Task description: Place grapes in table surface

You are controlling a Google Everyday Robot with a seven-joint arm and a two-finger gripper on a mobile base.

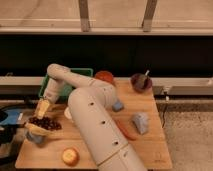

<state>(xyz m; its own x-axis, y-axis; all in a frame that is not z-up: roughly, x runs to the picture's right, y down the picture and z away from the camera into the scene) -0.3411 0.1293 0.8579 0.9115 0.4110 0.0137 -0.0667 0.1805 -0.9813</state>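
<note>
Where the wooden surface (pixel 150 145) reaches its left edge, the gripper (pixel 40 116) hangs low over the boards, its pale yellow fingers (pixel 44 107) pointing down at the grapes (pixel 44 123). The dark purple-red bunch lies along the left part of the surface, right at the fingertips, with a yellowish piece beneath it; whether the jaws are open or closed around the bunch, I cannot tell from here, nor whether the grapes are resting fully on the wood. Just behind, at the back left, a green tray (pixel 75 75) sits partly hidden by the white arm (pixel 95 125), which sweeps from the lower middle up and over to the left. Near the front edge, left of the arm's thick base, a small round yellow-orange fruit (pixel 70 156) rests by itself. Behind the arm's shoulder, an orange-red round thing (pixel 104 76) sits at the back of the surface. Right of the arm, a small blue-grey block (pixel 118 106) lies near the middle, and an orange carrot (pixel 125 130) lies slanted just below it. Further right, a larger blue-grey lump (pixel 140 122) stands near the carrot, apart from it. At the back right, a dark maroon bowl (pixel 140 82) sits with something thin sticking up out of it.
</note>
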